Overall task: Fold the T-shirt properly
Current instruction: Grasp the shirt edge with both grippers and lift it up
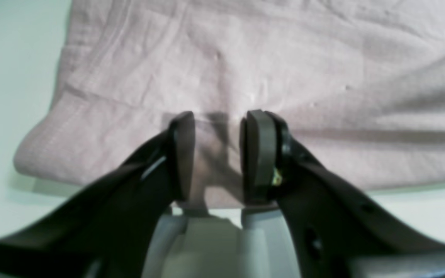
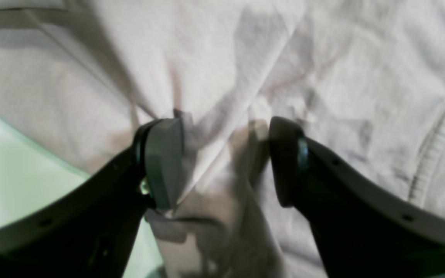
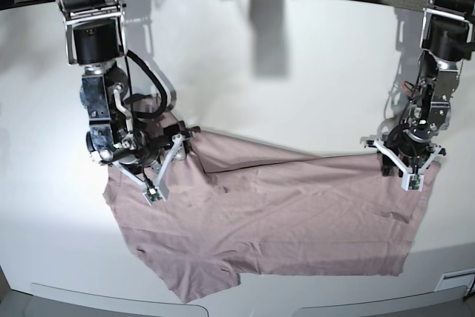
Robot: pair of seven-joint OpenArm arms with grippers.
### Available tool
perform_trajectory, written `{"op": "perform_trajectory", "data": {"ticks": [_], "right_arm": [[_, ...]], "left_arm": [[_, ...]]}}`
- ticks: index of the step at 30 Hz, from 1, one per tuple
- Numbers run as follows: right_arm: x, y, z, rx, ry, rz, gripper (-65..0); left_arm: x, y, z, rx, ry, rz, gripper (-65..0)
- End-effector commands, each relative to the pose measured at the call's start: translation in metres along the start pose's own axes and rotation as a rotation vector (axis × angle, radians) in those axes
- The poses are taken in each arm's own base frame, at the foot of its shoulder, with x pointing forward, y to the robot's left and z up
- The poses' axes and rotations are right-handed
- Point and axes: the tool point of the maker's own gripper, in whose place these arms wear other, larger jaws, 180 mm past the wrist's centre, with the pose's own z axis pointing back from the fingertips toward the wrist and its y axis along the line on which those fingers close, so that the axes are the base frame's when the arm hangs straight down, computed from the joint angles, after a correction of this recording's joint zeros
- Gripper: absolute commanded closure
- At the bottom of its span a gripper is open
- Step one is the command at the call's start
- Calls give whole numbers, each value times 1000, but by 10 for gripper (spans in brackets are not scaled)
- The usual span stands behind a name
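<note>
- Your T-shirt (image 3: 282, 213) lies spread on the white table (image 3: 297, 72), its long axis running side to side across the base view, mostly flat with shallow wrinkles.
- Its near edge sits close to the table's front rim; a corner pokes toward you at the lower middle. Behind it you have a broad stretch of bare table, and more bare surface to the left of the cloth.
- A folded-over flap makes a diagonal crease from the upper left toward the middle.
- Your right pincer (image 2: 226, 162) stands released over bunched fabric at the cloth's left end in the base view; its pads straddle a raised ridge without pinching it.
- Your left pincer (image 1: 216, 154) sits at the opposite end over the hem, jaws part-way apart with fabric between; you cannot tell whether it grips.
</note>
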Motion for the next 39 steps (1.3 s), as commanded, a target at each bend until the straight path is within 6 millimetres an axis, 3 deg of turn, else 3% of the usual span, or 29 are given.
{"op": "perform_trajectory", "data": {"ticks": [1,7,14,20,30,35,39], "right_arm": [[-3,-7,3,-20,6,12,-353],[-46,-17,4,-36,93,10,-353],[-60,-23,10,-19,135,-7,-353],[-87,-11,16,37,168,13,-353],[-147,-2,41,28,236,47,-353],[-171,-1,58,11,244,11,-353],[-180,-3,74,-15,233,-5,-353]], "left_arm": [[-10,4,1,-1,59,-18,-214],[-33,6,11,-3,103,-34,-214],[-42,12,43,-21,108,-125,-214],[-47,0,62,-53,112,-164,-214],[-87,-14,84,-87,179,-162,-214],[-111,-6,100,-67,218,-137,-214],[-111,3,119,-39,188,-113,-214]]}}
